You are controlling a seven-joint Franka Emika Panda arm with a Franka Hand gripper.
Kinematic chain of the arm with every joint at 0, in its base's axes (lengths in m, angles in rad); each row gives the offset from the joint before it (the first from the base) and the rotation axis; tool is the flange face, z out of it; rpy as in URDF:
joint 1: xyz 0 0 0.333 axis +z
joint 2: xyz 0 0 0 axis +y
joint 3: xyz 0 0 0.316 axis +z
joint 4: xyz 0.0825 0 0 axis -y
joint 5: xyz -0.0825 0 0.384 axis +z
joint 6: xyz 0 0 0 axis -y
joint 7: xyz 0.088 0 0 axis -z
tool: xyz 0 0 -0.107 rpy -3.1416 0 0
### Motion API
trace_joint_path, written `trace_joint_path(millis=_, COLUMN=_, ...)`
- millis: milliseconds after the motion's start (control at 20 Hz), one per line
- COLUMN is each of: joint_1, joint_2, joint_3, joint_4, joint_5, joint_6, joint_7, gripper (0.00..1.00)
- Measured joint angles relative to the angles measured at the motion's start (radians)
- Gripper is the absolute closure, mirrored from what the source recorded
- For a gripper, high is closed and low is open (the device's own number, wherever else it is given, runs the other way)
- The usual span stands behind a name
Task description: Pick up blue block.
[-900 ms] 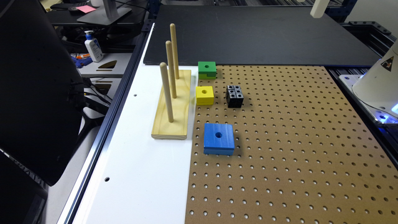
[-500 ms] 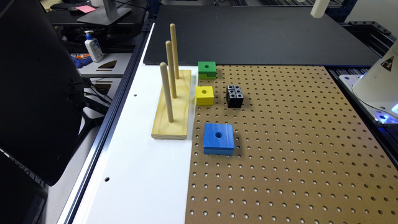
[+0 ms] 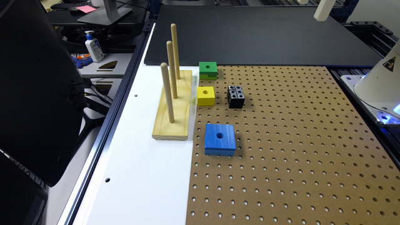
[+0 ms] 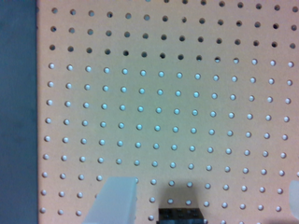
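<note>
Exterior view: counted one blue block (image 3: 220,139), flat on the pegboard (image 3: 297,150), well apart from the gripper (image 3: 322,10) up high. Also one yellow block (image 3: 206,95), one green block (image 3: 208,70), one black cube (image 3: 236,96), one stand (image 3: 172,125) with three pegs.

Wrist view: fingers (image 4: 117,200) spread apart over the board, black cube between, far below. Likely risks: closing on the black cube if lowered here; nudging the yellow block through poor aim.

Gripper (image 4: 205,200) up high — fingers (image 4: 114,200) spread wide, holding nothing.
</note>
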Motion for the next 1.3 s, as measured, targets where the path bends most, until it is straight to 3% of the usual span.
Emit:
trace_joint_path(millis=200, joint_1=0.0, joint_2=0.053, joint_3=0.049, joint_4=0.021, joint_5=0.0323, joint_6=0.053, joint_7=0.02, gripper=0.0)
trace_joint_path(millis=400, joint_1=0.0, joint_2=0.123, joint_3=0.08, joint_4=0.066, joint_5=0.0397, joint_6=0.079, joint_7=0.045, gripper=0.0)
trace_joint_path(millis=700, joint_1=0.0, joint_2=0.235, joint_3=0.131, joint_4=0.169, joint_5=0.0485, joint_6=0.082, joint_7=0.094, gripper=0.0)
trace_joint_path(millis=1000, joint_1=-0.001, joint_2=0.332, joint_3=0.161, joint_4=0.253, joint_5=0.0486, joint_6=0.084, joint_7=0.125, gripper=0.0)
trace_joint_path(millis=1300, joint_1=-0.001, joint_2=0.358, joint_3=0.182, joint_4=0.277, joint_5=0.0514, joint_6=0.084, joint_7=0.142, gripper=0.0)
